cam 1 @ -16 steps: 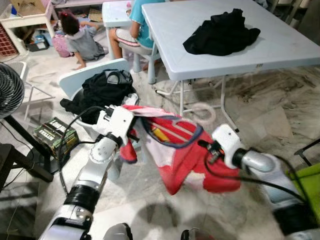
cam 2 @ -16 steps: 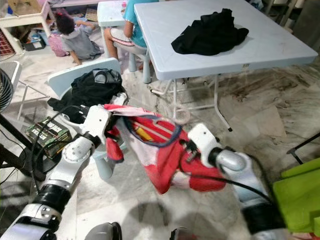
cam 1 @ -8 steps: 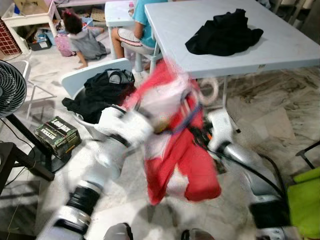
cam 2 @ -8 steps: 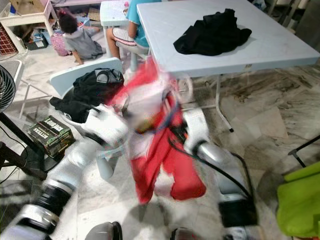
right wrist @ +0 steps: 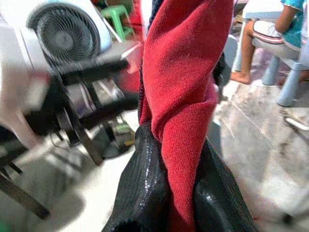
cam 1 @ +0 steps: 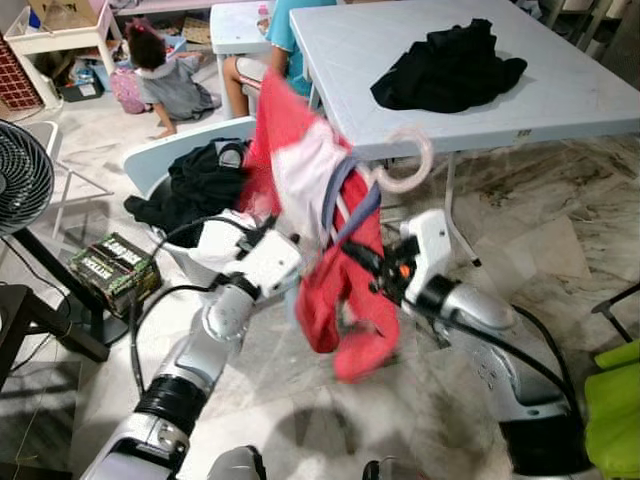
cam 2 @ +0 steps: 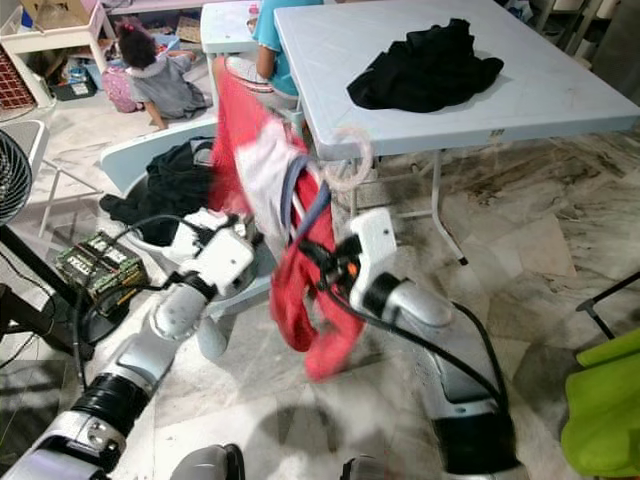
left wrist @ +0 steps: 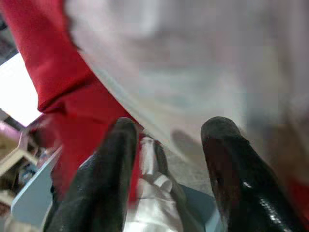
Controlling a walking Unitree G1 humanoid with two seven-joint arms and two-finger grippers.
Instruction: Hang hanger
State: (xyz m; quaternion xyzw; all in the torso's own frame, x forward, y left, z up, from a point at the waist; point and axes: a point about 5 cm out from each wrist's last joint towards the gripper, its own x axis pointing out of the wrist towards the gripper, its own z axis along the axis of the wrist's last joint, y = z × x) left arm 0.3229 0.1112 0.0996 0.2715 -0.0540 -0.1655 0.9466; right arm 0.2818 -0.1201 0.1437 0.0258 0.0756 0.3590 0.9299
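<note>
right gripper (right wrist: 179,193) pinching red garment (cam 1: 340,270), pink hanger (cam 1: 405,165) raised

The dark box (cam 1: 110,268) on the floor bears white lettering too blurred to read.

Both silver arms are raised together, the right one holding up a red and white garment (cam 1: 330,230) on a pale pink hanger (cam 1: 405,165), its hook curling just in front of the light blue worktop's (cam 1: 590,95) edge. The left end effector (cam 1: 285,262) sits against the cloth's lower left; the right end effector (cam 1: 372,268) is buried in the red folds. A black garment (cam 1: 445,70) lies on the worktop. Behind, dark clothes (cam 1: 200,185) fill a white basket, and a child (cam 1: 165,75) sits on the floor.
</note>
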